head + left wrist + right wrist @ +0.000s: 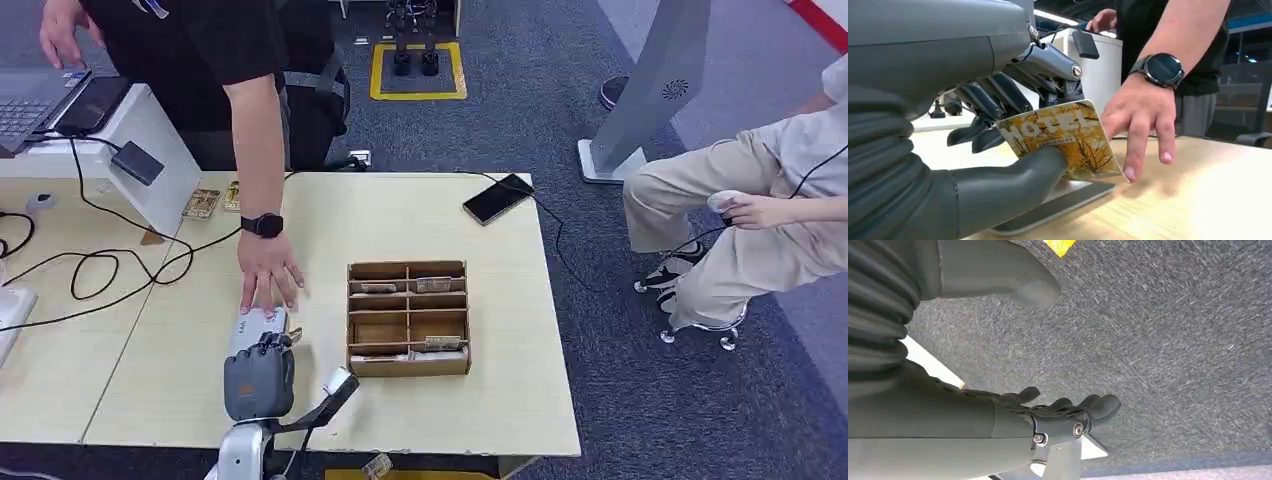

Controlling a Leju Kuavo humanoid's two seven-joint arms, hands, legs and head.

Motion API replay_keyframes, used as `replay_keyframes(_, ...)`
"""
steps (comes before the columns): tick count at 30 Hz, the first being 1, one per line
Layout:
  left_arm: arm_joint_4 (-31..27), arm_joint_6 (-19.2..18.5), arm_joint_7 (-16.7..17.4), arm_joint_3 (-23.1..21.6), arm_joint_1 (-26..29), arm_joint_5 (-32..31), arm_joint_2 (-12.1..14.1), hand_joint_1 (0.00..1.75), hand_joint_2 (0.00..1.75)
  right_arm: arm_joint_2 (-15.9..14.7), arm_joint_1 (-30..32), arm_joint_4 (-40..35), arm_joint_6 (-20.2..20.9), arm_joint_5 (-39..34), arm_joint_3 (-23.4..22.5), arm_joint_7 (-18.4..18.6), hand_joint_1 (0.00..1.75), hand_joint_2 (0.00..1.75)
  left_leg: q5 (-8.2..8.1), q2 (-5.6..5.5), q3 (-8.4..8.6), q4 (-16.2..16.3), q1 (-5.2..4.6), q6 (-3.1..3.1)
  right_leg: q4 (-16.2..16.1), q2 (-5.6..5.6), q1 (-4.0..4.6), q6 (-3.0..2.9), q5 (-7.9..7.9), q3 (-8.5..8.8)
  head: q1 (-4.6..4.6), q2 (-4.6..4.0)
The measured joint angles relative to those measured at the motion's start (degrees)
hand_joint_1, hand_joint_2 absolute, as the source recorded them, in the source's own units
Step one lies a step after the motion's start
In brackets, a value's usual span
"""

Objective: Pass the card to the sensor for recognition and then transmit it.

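Down near the front edge of the table (470, 410), the robot's left hand (259, 372) holds a yellow card (1068, 140) printed with "HOTEL", pinched between the thick thumb and the darker fingers (993, 102). The card sits tilted just above a flat white-and-grey sensor (256, 326) lying on the table. A person's hand (268, 272) with a black watch (262, 225) on the wrist reaches down to the far end of that sensor; in the left wrist view its fingertips touch the table right beside the card's far edge, so it crowds the space past the card.

To the right of the sensor, set apart by a strip of bare table, stands a wooden box (408, 318) split into compartments, some with cards in them. Beyond the sensor, black cables (95, 265) loop across the table toward a white stand with a laptop (30, 100) on it. A black phone (498, 198) lies at the far right corner of the table, well apart from the sensor, its cord running off the edge. A seated person (760, 220) is on the carpet well to the right of the table.

The right hand (1068, 412) hangs over grey carpet with its fingers curled loosely and nothing in them.
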Motion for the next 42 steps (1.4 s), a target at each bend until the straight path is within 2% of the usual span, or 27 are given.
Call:
replay_keyframes(7,1.64,0.00,-4.85,3.78,0.02,0.22,-2.32,1.75,1.75,-0.13,-0.03,0.44,0.00,0.07,0.00,-0.02,0.00,1.75,0.00,-0.01,0.00,0.00,0.00,0.00,0.00,-0.01,0.00,0.00,0.00,0.00,0.00,0.00)
replay_keyframes(12,1.46,0.02,-10.62,7.95,0.51,0.39,-4.61,1.75,1.75,-0.20,-0.03,0.44,0.00,0.42,0.00,-0.02,0.00,1.75,0.00,0.00,0.00,0.00,0.01,0.00,0.00,-0.01,0.01,0.00,0.00,0.00,0.00,0.00)
replay_keyframes(20,1.13,0.04,-12.55,11.67,0.70,0.39,-6.56,1.75,1.75,-0.22,-0.02,0.44,-0.02,0.50,0.00,-0.02,0.00,1.75,0.00,0.00,0.00,0.00,0.01,0.00,0.00,0.00,0.01,0.00,0.00,0.00,0.00,0.00)
replay_keyframes(26,-2.43,0.04,-18.32,15.26,1.73,0.90,-8.77,1.75,1.75,-0.22,-0.02,0.46,-0.02,0.90,0.00,0.02,0.00,1.75,0.00,-0.01,-0.01,0.00,0.01,0.00,0.00,-0.01,0.01,0.00,0.00,-0.01,0.00,0.00)
replay_keyframes(28,-4.20,0.04,-21.56,16.63,1.87,2.34,-10.06,1.75,1.75,-0.22,-0.02,0.44,0.00,0.94,0.00,0.02,0.00,1.75,0.00,-0.01,-0.02,0.00,0.00,0.00,0.00,-0.01,0.00,0.00,0.00,-0.01,0.00,0.00)
replay_keyframes(31,-7.35,0.04,-27.87,19.45,1.87,6.78,-12.46,1.75,1.75,-0.22,-0.02,0.42,0.00,0.98,0.00,0.15,0.00,1.75,0.00,0.00,-0.02,0.00,0.00,0.00,0.00,0.00,0.00,0.00,0.00,-0.01,0.00,0.00)
replay_keyframes(35,-10.51,0.04,-35.73,20.54,2.22,18.40,-13.29,1.75,1.75,-0.22,0.03,0.35,0.00,0.83,0.00,0.35,0.00,1.75,0.00,0.01,0.00,0.02,0.00,0.00,-0.01,0.02,0.01,0.00,0.00,-0.04,-0.02,0.00)
replay_keyframes(38,-11.78,0.02,-37.64,20.54,2.28,22.20,-13.31,1.75,1.75,-0.22,-0.01,0.33,-0.02,0.81,0.00,0.37,0.00,1.75,0.00,0.02,0.00,0.02,0.01,0.00,-0.01,0.03,0.02,0.00,0.00,-0.05,-0.02,0.00)
replay_keyframes(40,-12.94,-0.70,-39.21,20.46,2.28,29.72,-13.31,1.75,1.75,-0.20,0.02,0.24,-0.02,0.57,0.00,0.50,0.00,1.75,0.00,0.06,0.03,0.02,0.01,0.00,-0.01,0.06,0.02,0.00,0.00,-0.06,-0.04,0.00)
replay_keyframes(42,-15.16,-3.08,-39.47,19.13,2.22,40.11,-13.16,1.75,1.75,-0.20,0.10,0.00,0.00,0.15,0.00,0.09,0.00,1.75,0.00,0.07,0.02,0.02,0.01,0.00,-0.01,0.06,0.02,0.00,0.00,-0.07,-0.04,0.00)
